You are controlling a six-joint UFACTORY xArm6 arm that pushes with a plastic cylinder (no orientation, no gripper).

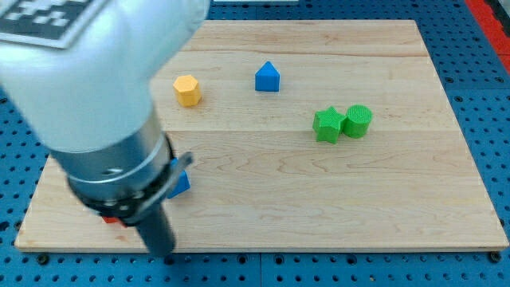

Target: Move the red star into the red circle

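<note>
My arm fills the view's left, and its dark rod comes down to my tip (163, 252) at the board's bottom edge. A small sliver of a red block (119, 219) shows just left of the rod, under the arm's body; its shape is hidden. I can make out no other red block. A blue block (181, 183) sits just up and right of the rod, partly covered by the arm.
A yellow hexagon block (187, 90) and a blue house-shaped block (268, 77) lie toward the view's top. A green star (327, 125) touches a green cylinder (358, 120) right of centre. The wooden board (382, 215) lies on a blue perforated table.
</note>
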